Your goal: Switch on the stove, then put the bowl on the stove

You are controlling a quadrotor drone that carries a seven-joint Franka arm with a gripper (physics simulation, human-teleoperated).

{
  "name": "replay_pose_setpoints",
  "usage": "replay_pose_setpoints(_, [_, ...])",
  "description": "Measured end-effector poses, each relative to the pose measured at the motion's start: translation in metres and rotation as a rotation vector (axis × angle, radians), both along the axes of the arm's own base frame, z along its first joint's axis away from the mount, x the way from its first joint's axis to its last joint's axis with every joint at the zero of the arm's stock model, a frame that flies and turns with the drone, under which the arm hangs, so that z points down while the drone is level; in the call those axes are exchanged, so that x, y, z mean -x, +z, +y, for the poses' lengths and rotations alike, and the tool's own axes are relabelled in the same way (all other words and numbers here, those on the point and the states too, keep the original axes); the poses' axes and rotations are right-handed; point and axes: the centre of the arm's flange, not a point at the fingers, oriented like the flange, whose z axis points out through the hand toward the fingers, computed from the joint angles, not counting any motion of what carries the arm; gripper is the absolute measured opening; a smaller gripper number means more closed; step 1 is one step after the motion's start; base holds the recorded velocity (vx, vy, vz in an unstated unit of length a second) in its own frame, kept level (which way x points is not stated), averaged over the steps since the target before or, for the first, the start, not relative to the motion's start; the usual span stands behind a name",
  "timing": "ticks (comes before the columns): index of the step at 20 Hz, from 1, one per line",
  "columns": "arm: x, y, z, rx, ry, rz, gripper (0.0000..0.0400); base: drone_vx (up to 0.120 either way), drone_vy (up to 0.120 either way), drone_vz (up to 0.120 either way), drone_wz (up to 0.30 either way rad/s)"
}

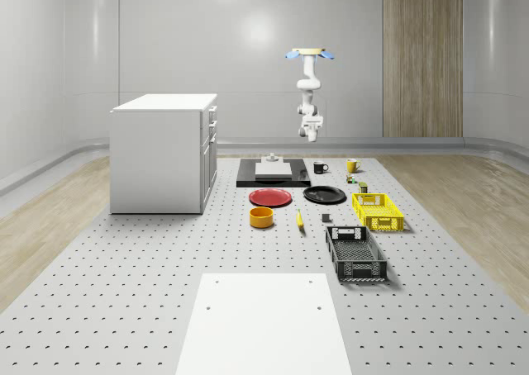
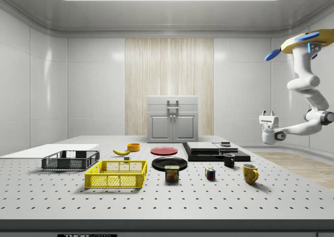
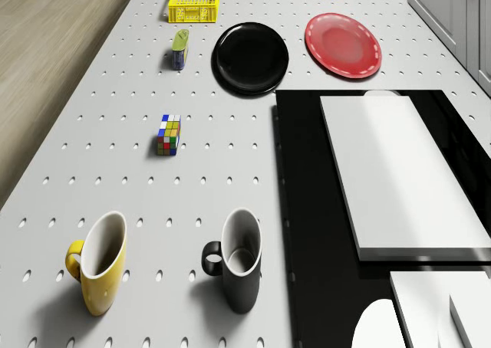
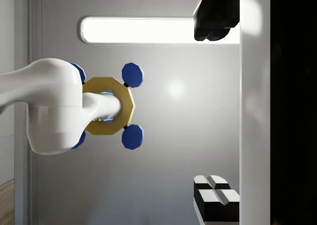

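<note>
Judged from how things lay, neither of the 2 steps had been done. The stove (image 1: 273,177) sat as a flat black slab on the bench (image 1: 124,292), with a pale plate on top. No part of it glowed or showed a light, so it looked not yet switched on, though the pictures could not settle that. A small raised fitting (image 1: 269,157) stood at the stove's far end in the whole-scene view. It was probably the switch, and nothing touched it.

The bowl (image 1: 261,217), orange-yellow and upright, rested on the bench well apart from the stove, just past the red plate (image 1: 270,196) on the side nearer the whole-scene camera. It was empty as far as could be seen, and nothing held it.

The drone (image 1: 307,54) hovered high above the bench's far end, beyond the stove and near the black mug (image 3: 239,260) and yellow mug (image 3: 98,264). Its arm (image 1: 307,86) hung down and bent back. The jaws were well clear of the stove, up in the air and turned towards the drone's own body, which filled much of the wrist view. There the jaws stood spread wide, with 1 dark fingertip (image 4: 213,29) far from its partner and nothing between them.

Everything was therefore left to do: bring the jaws down to the switch, work it, then fetch the bowl across the red plate and set it on the stove.
</note>
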Motion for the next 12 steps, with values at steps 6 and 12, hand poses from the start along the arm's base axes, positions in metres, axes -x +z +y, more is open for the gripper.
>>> replay_pose_setpoints(6, [0.0,0.004,0.0,0.0,0.0,-0.005,0.04,0.12,-0.12,0.0,0.0])
replay_pose_setpoints(12, [0.0004,0.0049,0.0001,0.001,0.0,-0.009,0.04,0.12,-0.12,0.0,0.0])
